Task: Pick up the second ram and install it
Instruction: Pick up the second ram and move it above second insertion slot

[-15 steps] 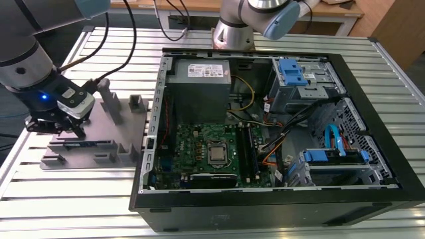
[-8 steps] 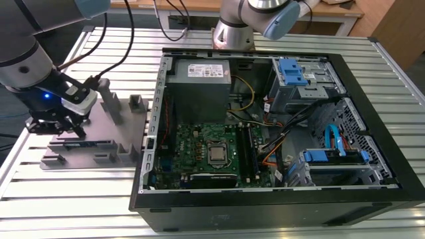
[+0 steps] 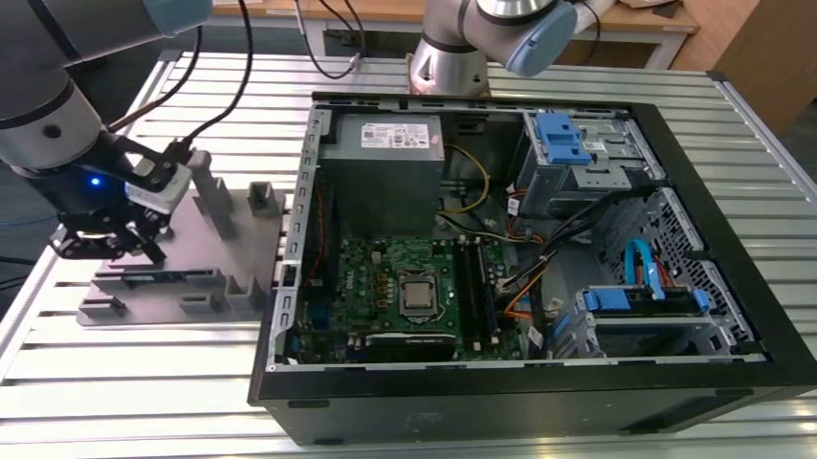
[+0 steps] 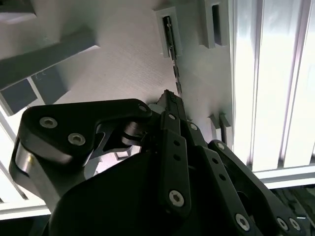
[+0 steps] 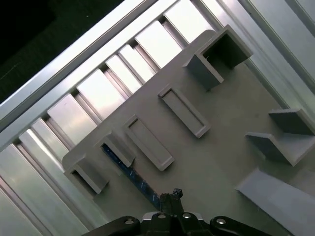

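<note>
A: Step in hand?

B: Pick-up, by my reading. The second ram (image 5: 129, 169) sits in its slot on the grey holder (image 5: 221, 147), on the counter (image 3: 128, 382), well apart from the computer case (image 3: 537, 239).

A: Claw?

B: The claw (image 5: 174, 196) is pinched onto the board's end. The arm (image 3: 52, 124) is low, wrist pitched down. Lifting calls for a straight pull clear of the slot walls.

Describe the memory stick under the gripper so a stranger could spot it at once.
At the exterior view's left, beside the open computer case, lies a grey slotted plate. Near its edge, under the gripper, the second ram sits on edge in a slot. It is the only blue-green board among grey blocks.
</note>
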Robot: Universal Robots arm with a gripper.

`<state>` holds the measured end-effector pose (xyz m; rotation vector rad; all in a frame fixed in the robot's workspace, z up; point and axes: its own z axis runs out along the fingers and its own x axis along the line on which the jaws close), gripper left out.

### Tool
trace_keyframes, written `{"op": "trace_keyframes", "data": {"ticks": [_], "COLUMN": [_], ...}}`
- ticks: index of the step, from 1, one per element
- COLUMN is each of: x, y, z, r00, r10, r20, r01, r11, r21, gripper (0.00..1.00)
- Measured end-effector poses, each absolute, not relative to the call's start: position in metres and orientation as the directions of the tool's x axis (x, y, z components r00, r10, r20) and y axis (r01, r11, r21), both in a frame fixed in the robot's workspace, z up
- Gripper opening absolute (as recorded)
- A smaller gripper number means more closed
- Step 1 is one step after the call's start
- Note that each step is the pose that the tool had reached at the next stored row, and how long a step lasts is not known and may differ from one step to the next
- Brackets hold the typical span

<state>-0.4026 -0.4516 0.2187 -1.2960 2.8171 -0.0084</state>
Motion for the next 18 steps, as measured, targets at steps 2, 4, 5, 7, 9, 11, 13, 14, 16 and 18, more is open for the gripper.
{"op": "trace_keyframes", "data": {"ticks": [2, 4, 5, 7, 9, 11, 13, 14, 16, 18], "x": [-0.4026, -0.4026, -0.4026, -0.4026, -0.4026, -0.4026, -0.4026, -0.4026, -0.4026, -0.4026], "y": [-0.4516, -0.4516, -0.4516, -0.4516, -0.4516, -0.4516, -0.4516, -0.4516, -0.4516, -0.4516], "z": [0.2187, 0.2186, 0.2186, 0.2186, 0.2186, 0.2186, 0.2186, 0.2185, 0.2185, 0.2185], "r00": [-0.630, -0.609, -0.599, -0.578, -0.557, -0.535, -0.514, -0.503, -0.482, -0.462], "r10": [-0.776, -0.792, -0.800, -0.816, -0.830, -0.844, -0.857, -0.864, -0.875, -0.886], "r20": [-0.035, -0.035, -0.035, -0.035, -0.035, -0.035, -0.035, -0.035, -0.035, -0.035], "r01": [-0.776, -0.792, -0.800, -0.815, -0.830, -0.844, -0.857, -0.864, -0.875, -0.886], "r11": [0.630, 0.610, 0.600, 0.579, 0.558, 0.536, 0.515, 0.504, 0.483, 0.463], "r21": [-0.022, -0.022, -0.022, -0.022, -0.022, -0.022, -0.022, -0.022, -0.022, -0.022], "gripper": [0.11, 0.11, 0.11, 0.11, 0.11, 0.11, 0.11, 0.11, 0.11, 0.11]}}
